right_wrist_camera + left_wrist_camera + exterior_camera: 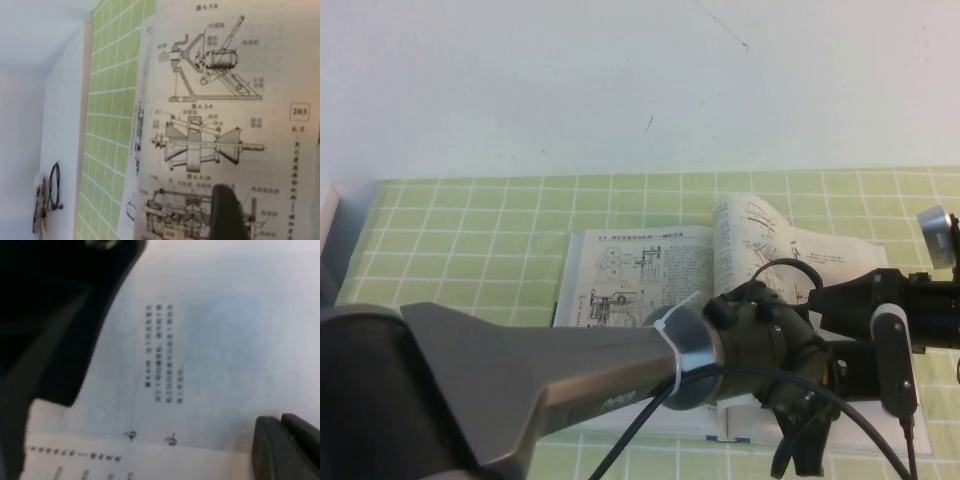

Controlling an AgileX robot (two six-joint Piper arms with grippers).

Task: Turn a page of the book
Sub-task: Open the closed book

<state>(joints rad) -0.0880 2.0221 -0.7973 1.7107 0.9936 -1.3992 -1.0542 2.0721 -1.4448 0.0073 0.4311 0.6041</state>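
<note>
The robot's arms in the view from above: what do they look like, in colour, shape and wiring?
The left arm is a broad dark grey tapering shell with a metallic band and white cable tie at the wrist, then a rounded black housing. Thin black cables loop off it. Its tool is black. The right arm is black and boxy; its tool shows one black finger.

- The left arm hides much of the book.
- Left tool: fingertips just inside the picture's edge.
- Right tool: only one finger shows.
</note>
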